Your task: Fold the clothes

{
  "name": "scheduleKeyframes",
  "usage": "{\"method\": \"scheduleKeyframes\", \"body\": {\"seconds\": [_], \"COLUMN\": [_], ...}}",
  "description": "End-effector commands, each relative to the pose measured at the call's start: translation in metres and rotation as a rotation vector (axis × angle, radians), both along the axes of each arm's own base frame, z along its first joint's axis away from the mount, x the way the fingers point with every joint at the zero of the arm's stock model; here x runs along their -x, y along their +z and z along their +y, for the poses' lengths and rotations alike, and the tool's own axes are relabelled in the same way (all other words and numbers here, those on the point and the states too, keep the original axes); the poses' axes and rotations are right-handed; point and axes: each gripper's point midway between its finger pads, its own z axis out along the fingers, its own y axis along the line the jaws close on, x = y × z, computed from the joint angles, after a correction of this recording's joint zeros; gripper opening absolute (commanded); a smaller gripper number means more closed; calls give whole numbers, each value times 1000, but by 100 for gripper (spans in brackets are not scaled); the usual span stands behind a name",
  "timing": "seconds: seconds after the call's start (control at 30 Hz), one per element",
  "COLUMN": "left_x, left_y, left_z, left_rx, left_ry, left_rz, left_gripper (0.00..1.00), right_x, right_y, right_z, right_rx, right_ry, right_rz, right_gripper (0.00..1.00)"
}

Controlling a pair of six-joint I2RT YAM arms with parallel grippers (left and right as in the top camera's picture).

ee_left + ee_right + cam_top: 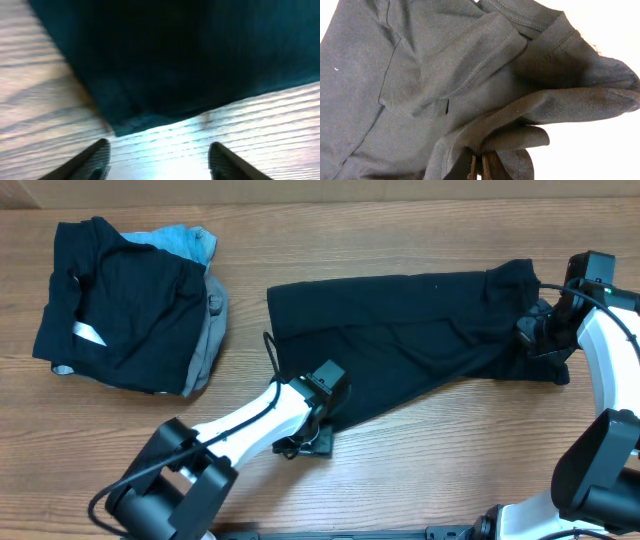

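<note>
Pale wood-grain table (420,480) under everything. Spread on its middle and right part, black T-shirt (400,330), gathered into a long band with the long axis running left to right across the tabletop. Left end fairly square and flat, with a lower corner drooping toward the near edge; right end bunched and lifted into folds. Seen from the right wrist as dark grey fabric (445,75) with stitched hems and a sleeve folded over on itself. Right gripper (532,335) at that bunched end, jaws pressed together (480,167) and clamped on a pinch of the T-shirt. Left gripper (308,444) at the drooping lower-left corner, jaws well apart (157,155), bare wood showing between the fingertips (97,157), nothing held; shirt hem (150,117) just beyond the tips, contact with it not clear. Well apart, at the far left of the table, a separate heap: black garment (110,310) on top with a slanted white strip label (88,333), light-blue garment (185,240) peeking out behind it, grey garment (210,330) sticking out along its right side. Open wood between heap and T-shirt.
</note>
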Motion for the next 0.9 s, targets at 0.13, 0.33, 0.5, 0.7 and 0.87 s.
{"method": "scheduleKeyframes", "body": {"seconds": [0.13, 0.33, 0.5, 0.7, 0.87], "left_x": [-35, -17, -12, -17, -21], "left_y": [17, 2, -6, -11, -11], "left_z": [-1, 0, 1, -3, -1], "left_rx": [50, 71, 82, 111, 99], "left_ry": [126, 159, 174, 178, 179], "left_rz": [-161, -96, -85, -115, -135], "left_gripper": [89, 79, 77, 68, 37], "right_x": [-7, -7, -7, -7, -7], "right_y": [10, 10, 10, 10, 10], "right_z": [-5, -5, -5, -5, -5], "right_rx": [18, 19, 19, 19, 19], "right_ry": [-7, -7, -7, -7, -7], "right_rz": [-30, -31, -31, -31, -31], "right_gripper": [4, 4, 4, 4, 4]}}
